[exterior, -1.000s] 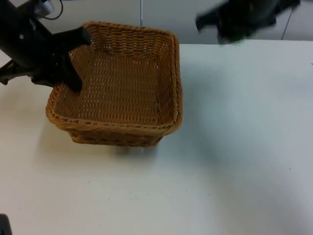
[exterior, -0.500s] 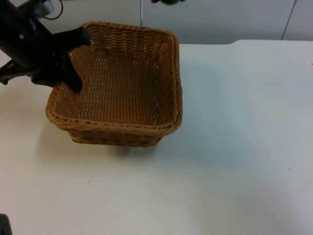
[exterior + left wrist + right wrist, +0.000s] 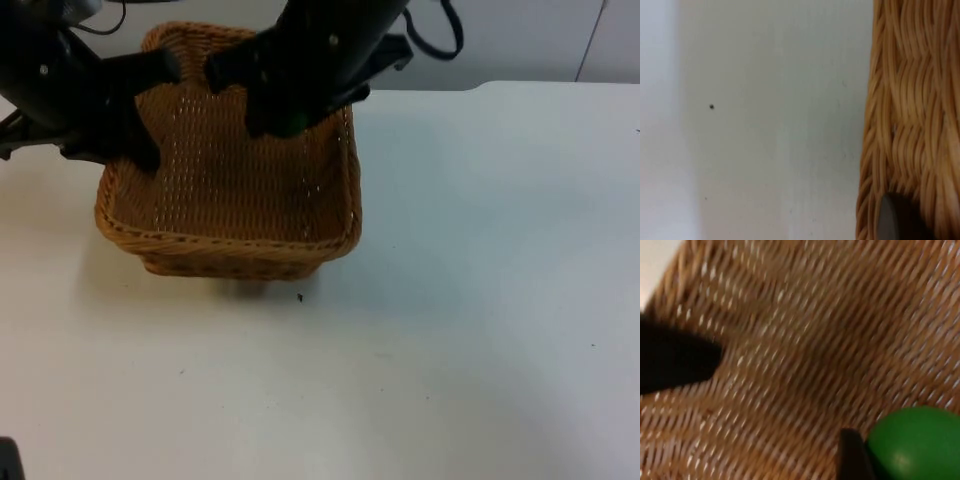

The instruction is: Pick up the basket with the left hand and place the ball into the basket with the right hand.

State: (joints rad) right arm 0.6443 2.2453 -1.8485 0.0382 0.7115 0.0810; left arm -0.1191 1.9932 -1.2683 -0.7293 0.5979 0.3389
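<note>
- Nearest the camera, from 3 round to 9 o'clock in the top view, I see bare white table (image 3: 420, 380) with a dark speck just in front of the basket.
- Toward 11 o'clock sits the wicker basket (image 3: 210, 250). A shadow lies under its near wall, and I judge it lifted a little off the table, though I cannot be sure of that from here.
- At 10 o'clock the left gripper (image 3: 148, 110) is clamped over the basket's left rim, one finger outside the wall and one inside. My left wrist view shows a black fingertip (image 3: 900, 220) pressed against the woven wall (image 3: 910, 100), with table beside it. So I count the first half of the task, basket in the left arm's hold, as done.
- At 12 o'clock the right gripper (image 3: 285, 112) hangs over the far half of the basket's interior, clenched on the green ball (image 3: 292, 124). In the right wrist view the ball (image 3: 912, 445) sits against a black fingertip, above the woven floor (image 3: 805, 340).
- What I judge to be left: lower the ball a touch if needed, let it go so it lands on the basket floor, then draw the right arm clear. The ball is over the basket but not yet resting in it.
</note>
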